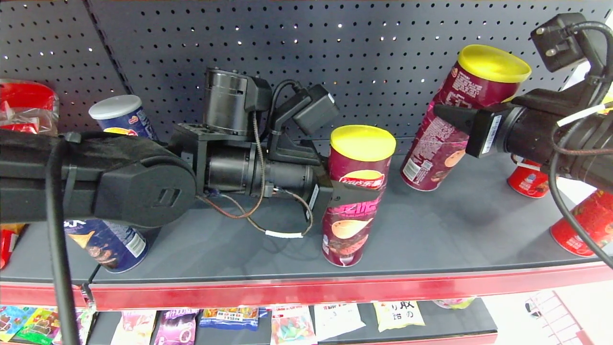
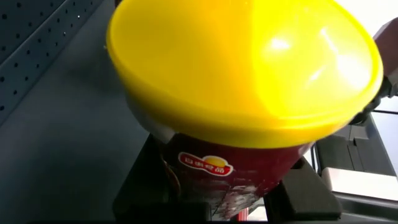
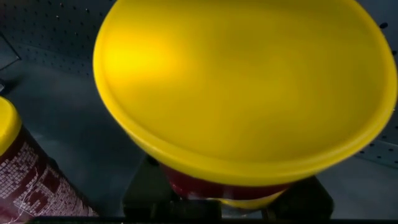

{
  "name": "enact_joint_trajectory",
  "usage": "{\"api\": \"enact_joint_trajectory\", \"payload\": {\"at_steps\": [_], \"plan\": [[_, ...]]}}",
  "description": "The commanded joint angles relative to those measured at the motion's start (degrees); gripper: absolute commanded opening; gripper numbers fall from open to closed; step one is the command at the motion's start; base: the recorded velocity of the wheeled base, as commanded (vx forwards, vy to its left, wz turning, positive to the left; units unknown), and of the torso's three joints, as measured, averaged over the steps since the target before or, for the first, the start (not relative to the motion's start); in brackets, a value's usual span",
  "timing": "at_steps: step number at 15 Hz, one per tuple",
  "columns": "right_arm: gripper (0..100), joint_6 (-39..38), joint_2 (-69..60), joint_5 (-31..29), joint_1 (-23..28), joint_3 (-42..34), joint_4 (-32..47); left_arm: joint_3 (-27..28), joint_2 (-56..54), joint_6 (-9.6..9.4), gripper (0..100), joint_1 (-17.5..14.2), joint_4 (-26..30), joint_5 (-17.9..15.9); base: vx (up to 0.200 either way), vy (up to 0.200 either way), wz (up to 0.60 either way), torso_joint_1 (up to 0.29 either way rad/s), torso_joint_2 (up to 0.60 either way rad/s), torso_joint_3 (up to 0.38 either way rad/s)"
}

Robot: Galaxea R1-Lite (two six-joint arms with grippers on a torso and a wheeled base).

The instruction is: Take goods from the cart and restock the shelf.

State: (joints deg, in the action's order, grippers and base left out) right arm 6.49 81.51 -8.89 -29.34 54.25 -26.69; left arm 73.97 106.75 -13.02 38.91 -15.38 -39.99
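Note:
Two maroon chip cans with yellow lids are on the grey shelf [image 1: 445,230]. One can [image 1: 357,191] stands upright near the front edge, and my left gripper [image 1: 352,194] is shut around its middle. In the left wrist view its lid [image 2: 249,68] looms above the fingers [image 2: 140,196]. The second can [image 1: 462,112] leans toward the right, its base close to the shelf surface farther back. My right gripper [image 1: 459,120] is shut on its upper body. The right wrist view shows that can's lid [image 3: 249,81] and the upright can [image 3: 25,177] beside it.
Blue cans with grey lids [image 1: 122,120] stand behind and under the left arm. Red cups [image 1: 527,181] sit at the right end of the shelf. A pegboard [image 1: 383,57] backs the shelf. Snack packets [image 1: 292,326] lie on the shelf below the red lip [image 1: 335,290].

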Motion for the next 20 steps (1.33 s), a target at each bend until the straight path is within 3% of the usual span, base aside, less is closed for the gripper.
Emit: {"api": "enact_joint_trajectory", "payload": {"at_steps": [1, 12, 13, 17, 20], "plan": [[0, 0.0, 0.1, 0.0, 0.0, 0.0, 0.0, -0.7, -0.2, 0.01, 0, 0.0, 0.0, 0.0, 0.0, 0.0, 0.0, 0.0, 0.0, 0.0], [0, 0.0, 0.1, 0.0, 0.0, 0.0, 0.0, -3.2, -1.3, 0.19, 0, 0.8, -0.3, 0.4, 0.0, 0.0, 0.0, 0.0, 0.0, 0.0], [0, 0.1, 0.1, 0.0, -0.1, 0.0, 0.0, -3.5, -1.4, 0.19, 100, 0.8, -0.3, 0.4, 0.0, 0.0, 0.0, 0.0, 0.0, 0.0], [0, 0.1, 2.2, 1.2, -0.3, 0.8, 0.0, -5.9, -3.0, 0.36, 100, 0.7, -0.3, 0.4, 0.0, 0.0, 0.0, 0.0, 0.0, 0.0], [0, 0.1, 6.5, 3.5, -0.3, 3.8, 0.0, -10.6, -7.1, 0.36, 100, -0.2, -0.3, 0.8, 0.0, 0.0, 0.0, 0.0, 0.0, 0.0]]}}
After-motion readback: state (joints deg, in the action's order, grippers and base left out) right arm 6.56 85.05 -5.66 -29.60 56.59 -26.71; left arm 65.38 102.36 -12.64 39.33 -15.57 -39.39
